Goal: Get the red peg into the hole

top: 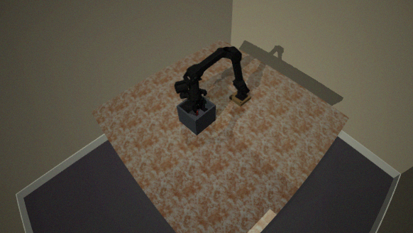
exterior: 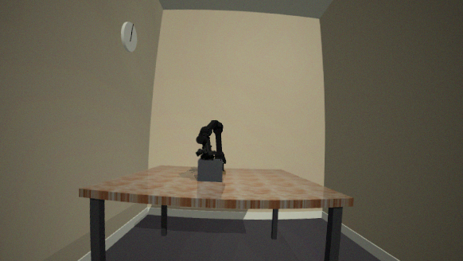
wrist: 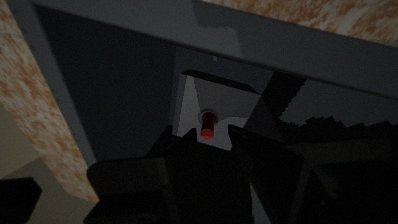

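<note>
The red peg (top: 196, 113) (wrist: 207, 131) stands in the hole of the light grey plate (wrist: 227, 97) at the bottom of the open dark grey box (top: 196, 122) (exterior: 210, 171) (wrist: 115, 85). A short length shows above the hole's ring, with its red end toward the wrist camera. How deep it sits cannot be told exactly. My gripper (wrist: 212, 130) is inside the box and open, with a dark fingertip on each side of the peg and gaps between. In the exterior view the box wall hides the fingers and peg.
The box walls stand close around the gripper. The arm's base sits on a small wooden-coloured block (top: 240, 101) behind the box on the patterned table (top: 220, 160) (exterior: 270, 188). Shadow darkens much of the box's inside.
</note>
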